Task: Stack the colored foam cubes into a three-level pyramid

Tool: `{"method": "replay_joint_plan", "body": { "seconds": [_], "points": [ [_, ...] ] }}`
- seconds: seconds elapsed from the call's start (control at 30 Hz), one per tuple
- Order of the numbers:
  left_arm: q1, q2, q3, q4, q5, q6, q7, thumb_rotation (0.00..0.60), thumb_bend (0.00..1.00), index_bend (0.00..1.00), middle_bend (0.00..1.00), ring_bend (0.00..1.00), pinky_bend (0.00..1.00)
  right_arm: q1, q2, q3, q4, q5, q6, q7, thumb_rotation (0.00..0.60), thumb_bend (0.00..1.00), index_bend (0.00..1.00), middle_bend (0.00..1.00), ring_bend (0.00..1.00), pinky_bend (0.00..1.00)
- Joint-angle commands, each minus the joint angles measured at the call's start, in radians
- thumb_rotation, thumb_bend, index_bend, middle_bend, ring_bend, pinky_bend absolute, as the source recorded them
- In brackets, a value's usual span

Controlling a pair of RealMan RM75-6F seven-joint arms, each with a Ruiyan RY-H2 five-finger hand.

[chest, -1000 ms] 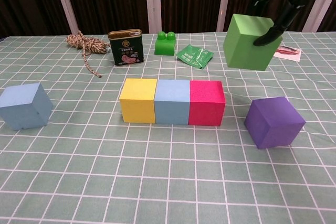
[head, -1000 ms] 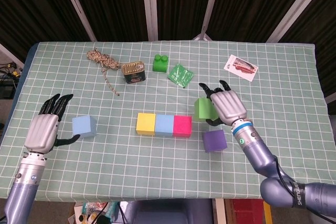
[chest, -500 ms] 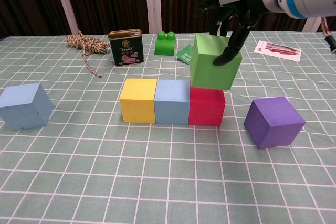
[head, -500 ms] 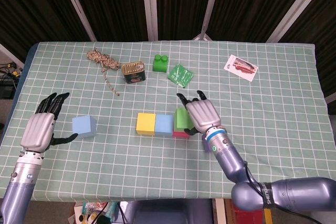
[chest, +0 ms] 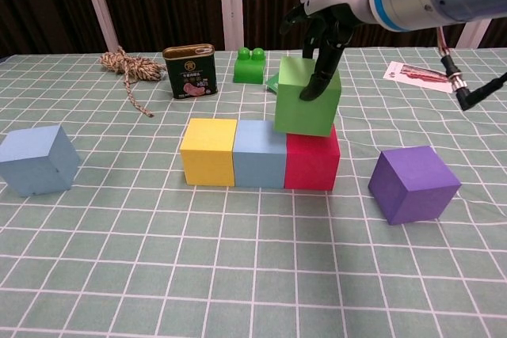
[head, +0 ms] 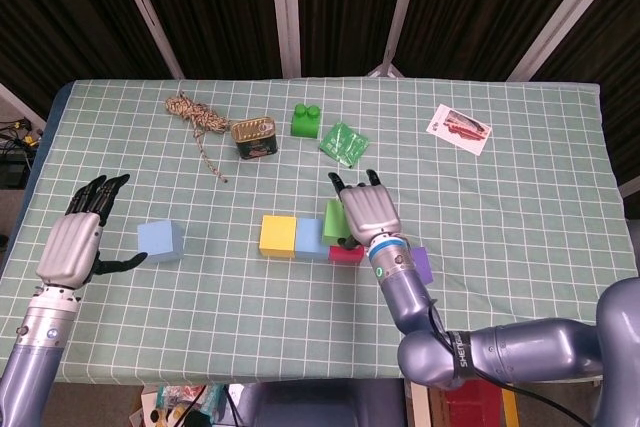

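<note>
Altogether six foam cubes show: by the worktop's left edge a lone pale blue cube lies beside the empty left hand, whose fingers are spread apart. Mid-worktop, a yellow cube, a second blue cube and a pink cube form one touching row running left-right. Above, the right hand clamps a tilted green cube in the air over the blue-pink seam; from overhead it largely hides the purple cube to the right.

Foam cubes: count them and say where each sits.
6: yellow cube, light blue cube and pink cube in a row; green cube held above them; purple cube right; blue cube far left.
</note>
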Motion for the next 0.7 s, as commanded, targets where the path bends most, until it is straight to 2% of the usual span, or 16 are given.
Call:
{"method": "replay_joint_plan", "body": {
  "seconds": [0.03, 0.33, 0.7],
  "points": [
    [-0.001, 0.001, 0.0, -0.001, 0.0, -0.001, -0.002, 0.6, 0.06, 0.04, 0.09, 0.01, 0.07, 0.02, -0.013, 0.014, 0.003, 0.028, 0.022, -0.021, 0.6, 0.25, 0.05, 0.5, 0.31, 0.0],
    [-0.001, 0.008, -0.001, -0.007, 0.001, -0.001, -0.013, 0.6, 0.06, 0.04, 0.09, 0.01, 0.07, 0.049, -0.04, 0.046, -0.001, 0.072, 0.053, -0.041, 0.6, 0.25, 0.05, 0.5, 0.31, 0.0],
    [-0.004, 0.012, -0.001, -0.004, -0.01, -0.007, -0.019, 0.6, 0.06, 0.04, 0.09, 0.01, 0.07, 0.057, -0.09, 0.043, 0.034, 0.079, 0.052, -0.045, 0.6, 0.25, 0.05, 0.5, 0.31, 0.0]
  ]
}}
